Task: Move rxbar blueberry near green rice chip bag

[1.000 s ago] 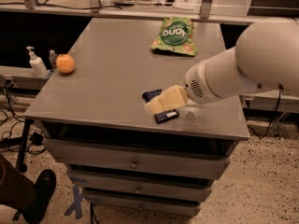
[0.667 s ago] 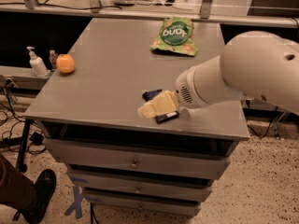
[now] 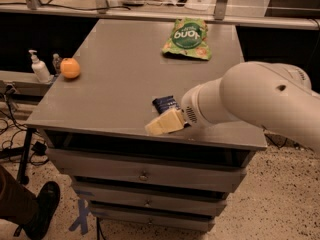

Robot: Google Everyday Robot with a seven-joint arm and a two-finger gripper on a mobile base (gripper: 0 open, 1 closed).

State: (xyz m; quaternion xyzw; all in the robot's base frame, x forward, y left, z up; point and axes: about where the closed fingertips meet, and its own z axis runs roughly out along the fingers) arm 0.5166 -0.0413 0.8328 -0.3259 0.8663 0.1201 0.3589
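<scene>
The rxbar blueberry (image 3: 164,103) is a small dark navy bar lying flat on the grey table (image 3: 115,69), near the front edge. Its right end is hidden behind my arm. My gripper (image 3: 163,124) is cream-coloured and sits just in front of the bar, low over the table's front edge, pointing left. The green rice chip bag (image 3: 186,38) lies at the far side of the table, well apart from the bar and the gripper.
A round orange fruit (image 3: 70,68) rests at the table's left edge. A soap pump bottle (image 3: 38,68) stands on a lower shelf to the left. Drawers run below the tabletop. A person's shoe (image 3: 42,209) is on the floor at lower left.
My gripper has shifted left and toward the table's front edge. The blue bar stays in place and now shows behind the gripper instead of under it.
</scene>
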